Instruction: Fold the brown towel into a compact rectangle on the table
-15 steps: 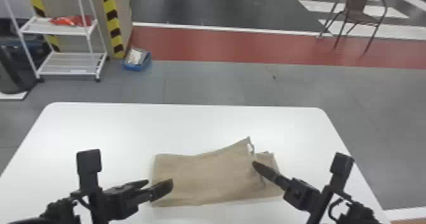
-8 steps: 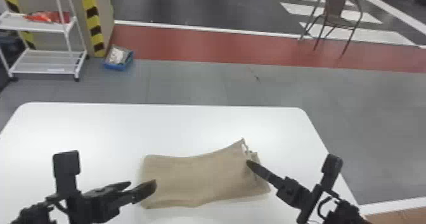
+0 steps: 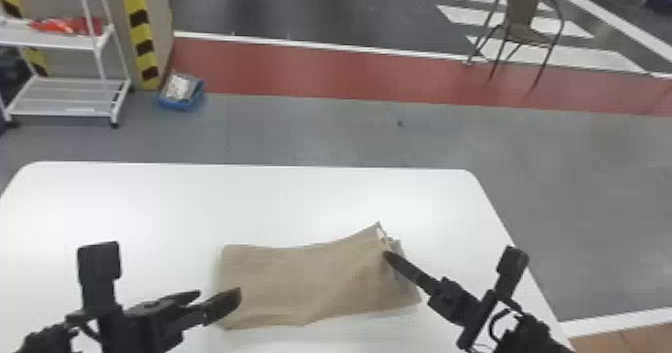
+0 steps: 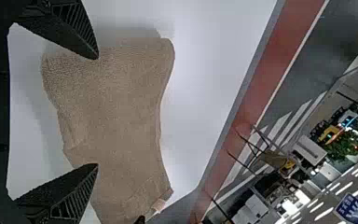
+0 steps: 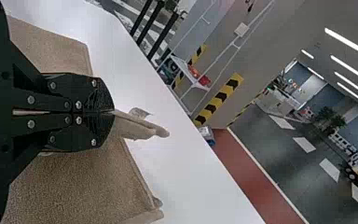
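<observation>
In the head view the brown towel (image 3: 300,282) lies folded in a long shape, its far right corner lifted. My left gripper (image 3: 215,299) is open by the towel's left end; in the left wrist view the left gripper (image 4: 98,112) has its fingers apart, with the towel (image 4: 116,107) in front of and between them. My right gripper (image 3: 387,256) is at the towel's right end. In the right wrist view the right gripper (image 5: 109,112) is shut on a pinched fold, which sticks out past the fingertips, and the towel (image 5: 79,186) spreads on both sides below.
The white table (image 3: 250,197) carries the towel near its front. Beyond its far edge are a white shelf rack (image 3: 70,97), a blue bin (image 3: 181,93) and a chair (image 3: 522,22) on the floor.
The head view has shifted, so table and background sit farther left, then slightly farther left again. Both grippers keep about the same places beside the towel, the left still open.
</observation>
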